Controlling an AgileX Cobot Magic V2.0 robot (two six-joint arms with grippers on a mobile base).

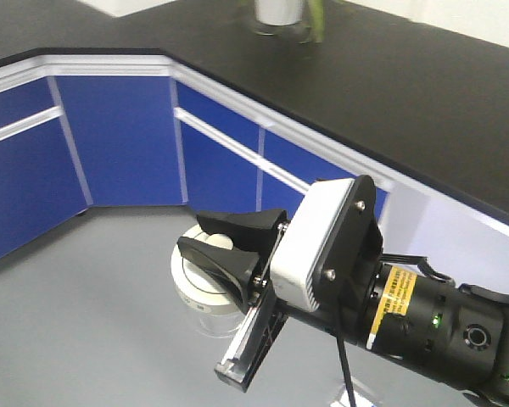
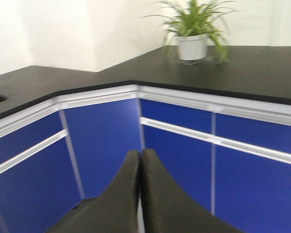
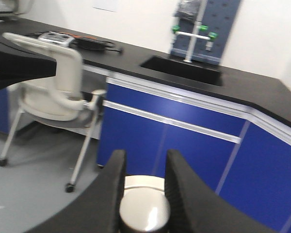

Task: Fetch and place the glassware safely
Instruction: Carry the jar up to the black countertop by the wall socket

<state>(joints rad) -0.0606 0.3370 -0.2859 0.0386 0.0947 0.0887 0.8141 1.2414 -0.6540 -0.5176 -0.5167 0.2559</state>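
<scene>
Finding: the right gripper (image 3: 145, 165) has its fingers (image 3: 109, 194) pinching the jar (image 1: 205, 297) by the knob on its cream lid (image 3: 144, 208). The jar hangs in the air above the floor (image 1: 68, 322), beside the blue cabinets (image 1: 127, 136) and short of the black desk (image 1: 382, 85). The left gripper (image 2: 139, 162) is empty, fingers pressed together.

Recommendation: carry the jar level, raise it well above the desk edge before moving in, lower until the base seats, then release. The grip looks high, on the lid's knob, so a slip is possible.

Contents: the glass appears empty, though blur prevents certainty.
</scene>
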